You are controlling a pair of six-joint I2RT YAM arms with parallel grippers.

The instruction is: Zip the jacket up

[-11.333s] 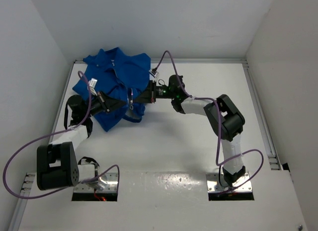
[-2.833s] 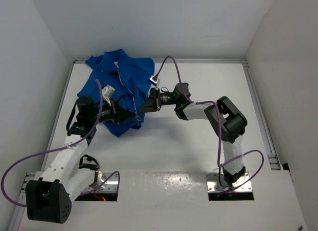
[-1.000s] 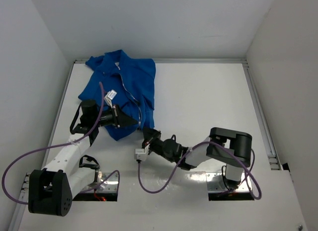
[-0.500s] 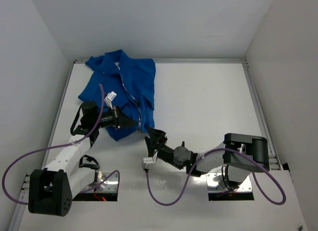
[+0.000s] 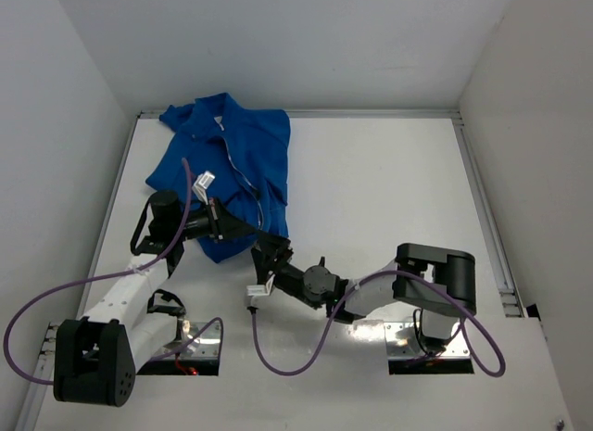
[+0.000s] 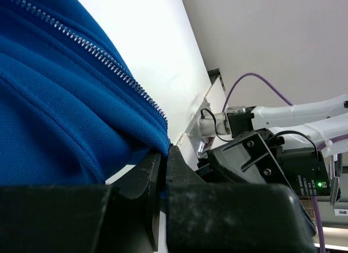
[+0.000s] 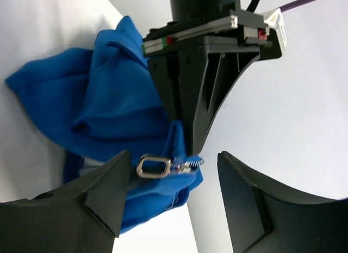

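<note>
Left gripper clamped on jacket hem; right gripper spread, empty. Right wrist view alone shows silver pull framed between its jaws.

Free room and obstacles, as seen from my own arms:

- Open ground: bare table right of the jacket, from the far rail down to my right arm. Either gripper could pass there
- Obstacle: jacket heaped in the far left corner, lying close to the left wall, with only a narrow strip of bare table between them
- Obstacle: my left gripper, clamped on the jacket's near hem, directly ahead of my right gripper
- Gap: my right fingers stand apart, with the zipper pull between them and the left gripper's tips just behind it
- Obstacle: purple cable looped over the near table between my two bases
</note>
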